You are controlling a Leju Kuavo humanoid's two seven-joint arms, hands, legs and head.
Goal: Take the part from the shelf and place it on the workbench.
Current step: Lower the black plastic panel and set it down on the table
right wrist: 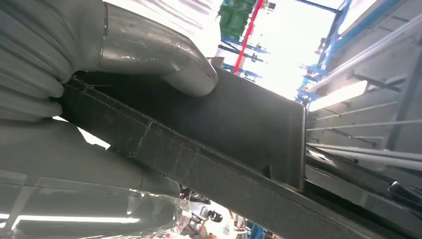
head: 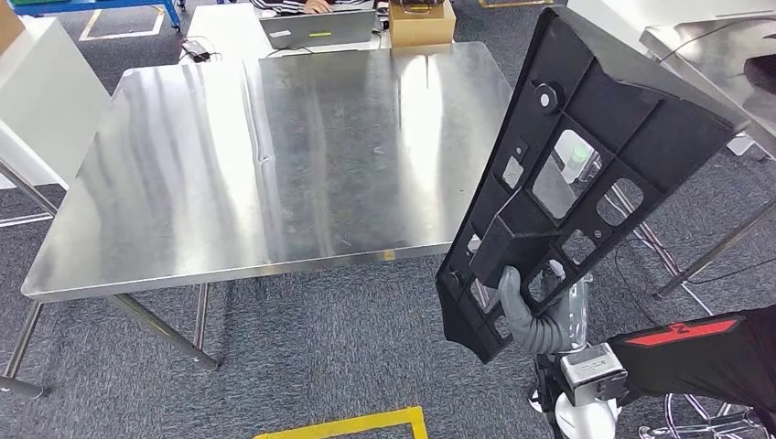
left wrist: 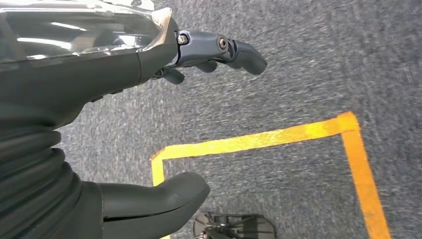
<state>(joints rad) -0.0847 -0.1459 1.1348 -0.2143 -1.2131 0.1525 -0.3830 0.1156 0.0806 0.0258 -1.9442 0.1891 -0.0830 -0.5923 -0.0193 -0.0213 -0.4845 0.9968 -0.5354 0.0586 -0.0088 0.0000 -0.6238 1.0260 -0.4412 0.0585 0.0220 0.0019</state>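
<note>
A large black plastic part [head: 586, 165] with ribs and several cut-out holes stands tilted in the air at the right of the head view. My right hand [head: 535, 315] grips its lower end, beyond the near right corner of the steel workbench [head: 274, 155]. Close up in the right wrist view, the thumb [right wrist: 164, 59] presses on the part's dark face [right wrist: 239, 119]. My left hand [left wrist: 149, 124] hangs over grey carpet, thumb [left wrist: 154, 201] and fingers [left wrist: 224, 50] apart with nothing between them.
A laptop [head: 316, 27] and a cardboard box [head: 421, 20] lie past the workbench's far edge, where a person sits. A second steel table [head: 714, 55] stands at the right. Yellow floor tape [head: 348, 425] marks the carpet near me. A white block [head: 41, 101] flanks the left.
</note>
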